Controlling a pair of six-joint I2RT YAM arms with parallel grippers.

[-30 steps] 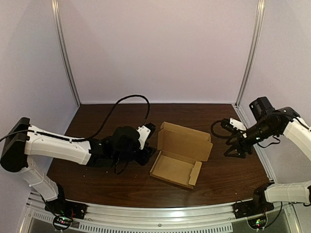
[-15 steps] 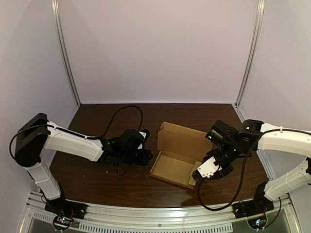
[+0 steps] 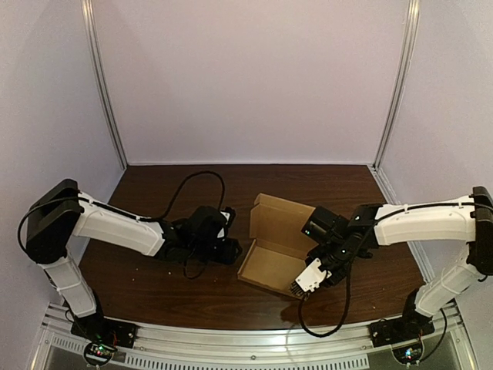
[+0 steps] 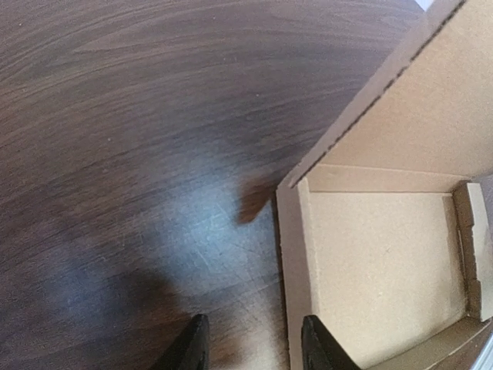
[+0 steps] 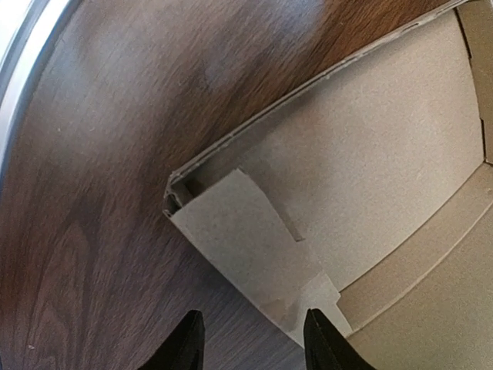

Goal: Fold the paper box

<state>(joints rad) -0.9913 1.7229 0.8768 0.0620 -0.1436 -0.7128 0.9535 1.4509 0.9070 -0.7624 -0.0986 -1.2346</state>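
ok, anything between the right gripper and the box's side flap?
Nothing visible. The right gripper, open, sits at the near-right corner of the paper box, with the loose side flap directly ahead of it and no other object between them.

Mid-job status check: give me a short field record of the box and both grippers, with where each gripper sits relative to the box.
object: paper box open on the table, tray facing up
top: lid raised at the far side, not folded over
left arm: left gripper open, at the tray wall facing that arm; contact cannot be told
right arm: right gripper open, at the tray's near corner on its side, by the corner flap
held: nothing in either gripper
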